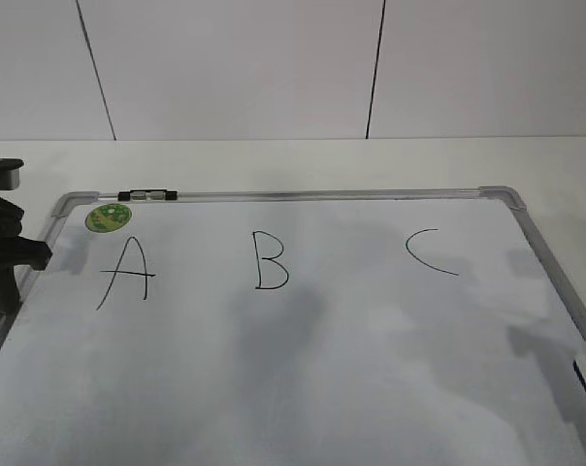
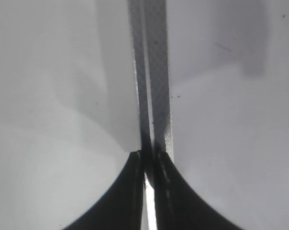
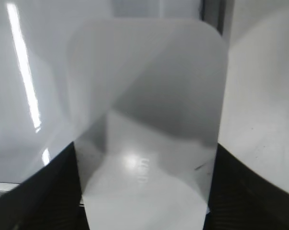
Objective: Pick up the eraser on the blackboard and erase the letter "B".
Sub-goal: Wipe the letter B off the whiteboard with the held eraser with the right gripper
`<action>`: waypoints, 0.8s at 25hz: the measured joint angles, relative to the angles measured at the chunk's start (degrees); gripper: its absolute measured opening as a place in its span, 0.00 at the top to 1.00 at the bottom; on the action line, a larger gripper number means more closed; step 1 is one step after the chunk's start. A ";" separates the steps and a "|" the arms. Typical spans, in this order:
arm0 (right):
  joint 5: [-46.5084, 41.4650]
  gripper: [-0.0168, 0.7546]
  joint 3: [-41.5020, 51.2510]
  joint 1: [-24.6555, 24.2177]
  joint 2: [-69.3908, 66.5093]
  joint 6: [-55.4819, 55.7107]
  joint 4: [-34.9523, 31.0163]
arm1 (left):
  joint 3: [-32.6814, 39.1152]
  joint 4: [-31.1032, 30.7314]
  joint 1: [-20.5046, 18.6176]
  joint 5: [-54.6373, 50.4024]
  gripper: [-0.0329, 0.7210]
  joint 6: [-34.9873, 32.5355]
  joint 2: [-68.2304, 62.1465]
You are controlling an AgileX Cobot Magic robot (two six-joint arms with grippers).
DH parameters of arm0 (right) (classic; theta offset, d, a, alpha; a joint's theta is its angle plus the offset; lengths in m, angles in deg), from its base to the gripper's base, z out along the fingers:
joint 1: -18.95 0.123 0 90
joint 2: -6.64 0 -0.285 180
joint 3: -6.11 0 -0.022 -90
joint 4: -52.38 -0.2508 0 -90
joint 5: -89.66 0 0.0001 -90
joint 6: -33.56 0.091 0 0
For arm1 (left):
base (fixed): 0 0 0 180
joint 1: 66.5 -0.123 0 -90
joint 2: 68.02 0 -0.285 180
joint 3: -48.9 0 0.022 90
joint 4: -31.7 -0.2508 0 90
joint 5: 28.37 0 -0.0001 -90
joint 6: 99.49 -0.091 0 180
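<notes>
Right fingers (image 3: 144, 191) clasp the glossy rounded eraser (image 3: 149, 120); left fingers (image 2: 149, 167) pinch the blackboard (image 2: 154, 72) frame.

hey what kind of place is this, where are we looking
Probably a robot test bench, not a classroom: a whiteboard lies flat on a white table before plain white wall panels, with A, B and C written on it and a black arm at its left edge.
</notes>
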 joint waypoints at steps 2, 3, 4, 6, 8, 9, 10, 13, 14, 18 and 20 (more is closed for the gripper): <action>-0.76 0.27 -1.06 0.00 0.00 0.00 0.00 | 0.00 0.00 0.00 0.00 0.94 0.00 0.00; -1.02 0.27 -2.22 0.00 0.00 0.00 -0.03 | 0.00 0.00 0.00 0.00 0.94 0.00 0.00; -1.15 0.27 -2.82 0.00 0.00 0.00 -0.14 | 0.00 0.00 0.00 0.00 0.94 0.00 0.00; -1.40 0.27 -4.78 0.00 0.00 0.10 -0.84 | 0.00 0.00 0.00 0.00 0.94 0.00 0.00; -1.64 0.27 -6.79 0.00 0.00 0.42 -1.64 | 0.00 0.00 0.00 0.00 0.94 0.00 0.00; -1.87 0.27 -7.70 0.00 0.00 0.42 -1.88 | 0.00 0.00 0.00 0.00 0.94 0.00 0.00; -2.00 0.27 -8.26 0.00 0.00 0.42 -1.92 | 0.00 0.00 0.00 0.00 0.94 0.00 0.00; -2.92 0.27 -10.55 0.00 0.00 0.42 -2.10 | 0.00 0.00 0.00 0.00 0.94 0.00 0.00; -3.40 0.27 -11.42 0.00 0.00 0.42 -2.10 | 0.00 0.00 0.00 0.00 0.94 0.00 0.00; -5.25 0.27 -14.17 0.09 -0.75 0.42 -2.19 | 0.00 0.00 0.00 0.00 0.94 0.00 0.00; -6.08 0.27 -16.46 1.29 -2.63 0.42 -2.07 | 0.00 0.00 0.00 0.00 0.94 0.00 0.00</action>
